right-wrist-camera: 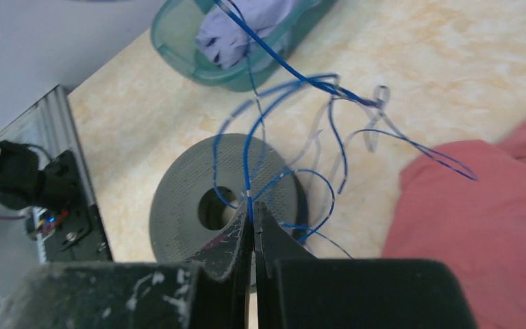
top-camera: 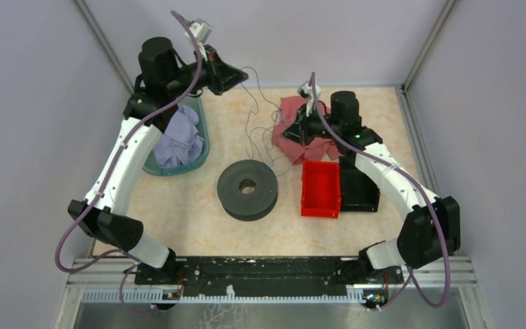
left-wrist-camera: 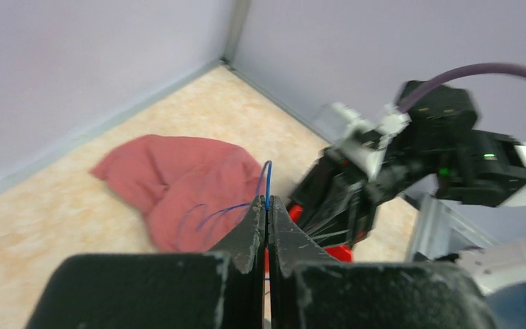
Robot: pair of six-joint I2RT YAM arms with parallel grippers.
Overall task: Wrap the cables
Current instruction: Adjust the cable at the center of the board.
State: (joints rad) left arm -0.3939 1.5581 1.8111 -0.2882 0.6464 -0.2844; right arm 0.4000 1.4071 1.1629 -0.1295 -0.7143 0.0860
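The cables (right-wrist-camera: 248, 154) are one hair-thin bluish wire, springy and almost weightless by the look of it. It keeps its own curls, so I'd expect it to tangle and snag readily, to slip out of anything but a tight pinch, and to kink if pulled hard. The sensible hold is on a single strand near a free end, away from the knotted loops, with gentle tension kept between two holds.

The wire hangs in loose loops above the far middle of the surface (top-camera: 383, 116), between the teal basket (top-camera: 202, 140) and the red cloth (top-camera: 289, 110), just beyond the black spool (top-camera: 247, 188).

The left fingers (left-wrist-camera: 253, 229) are raised near the middle of the back edge and pressed fully together, with a strand rising from between their tips, so they are pinching it. The right fingers (right-wrist-camera: 236, 236) sit well above the cloth and are likewise closed, with one strand clamped at the tips and running up into the loops. The wire is held at two places and nothing is round the spool yet.
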